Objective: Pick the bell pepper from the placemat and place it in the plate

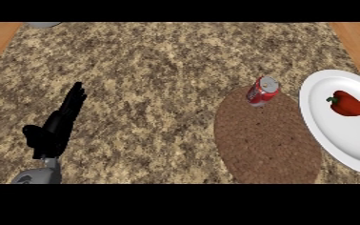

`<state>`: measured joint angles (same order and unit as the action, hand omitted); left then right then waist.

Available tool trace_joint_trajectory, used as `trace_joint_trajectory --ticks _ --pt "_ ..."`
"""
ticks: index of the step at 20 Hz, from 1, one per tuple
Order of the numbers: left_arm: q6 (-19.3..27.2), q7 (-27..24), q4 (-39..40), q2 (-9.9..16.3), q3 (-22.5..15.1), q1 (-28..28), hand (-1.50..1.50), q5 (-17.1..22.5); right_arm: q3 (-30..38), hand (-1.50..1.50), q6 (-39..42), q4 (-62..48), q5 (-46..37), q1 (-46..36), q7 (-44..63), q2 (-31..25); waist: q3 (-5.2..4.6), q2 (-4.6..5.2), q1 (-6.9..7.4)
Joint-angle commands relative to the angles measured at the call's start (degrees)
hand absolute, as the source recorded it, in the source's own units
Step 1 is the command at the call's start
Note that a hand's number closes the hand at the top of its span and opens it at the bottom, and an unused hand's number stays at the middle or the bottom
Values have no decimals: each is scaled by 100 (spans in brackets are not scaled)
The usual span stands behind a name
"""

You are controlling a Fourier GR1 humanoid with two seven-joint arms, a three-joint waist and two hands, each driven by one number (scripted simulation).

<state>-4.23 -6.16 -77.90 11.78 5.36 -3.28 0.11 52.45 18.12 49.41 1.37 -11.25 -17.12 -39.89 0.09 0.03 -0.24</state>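
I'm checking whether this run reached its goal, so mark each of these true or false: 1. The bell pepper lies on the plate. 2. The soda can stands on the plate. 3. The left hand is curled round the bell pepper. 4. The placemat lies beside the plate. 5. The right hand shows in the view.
1. The bell pepper lies on the plate. True.
2. The soda can stands on the plate. False: it stands on the placemat, at its far edge.
3. The left hand is curled round the bell pepper. False: its fingers are straight and it holds nothing, far off at the view's left.
4. The placemat lies beside the plate. True.
5. The right hand shows in the view. False: only the left hand is visible.
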Motion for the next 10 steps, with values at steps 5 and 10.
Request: trace_joint_trajectory --ticks 5,10 --pt "20 -16 218 -84 39 -214 0 -1 192 -150 1292 -2028 -11 632 -2038 -1129 13 23 30" --pt "39 47 -217 -174 -106 171 0 -65 -44 -150 1311 -2754 -347 804 -2923 -1357 26 16 92"
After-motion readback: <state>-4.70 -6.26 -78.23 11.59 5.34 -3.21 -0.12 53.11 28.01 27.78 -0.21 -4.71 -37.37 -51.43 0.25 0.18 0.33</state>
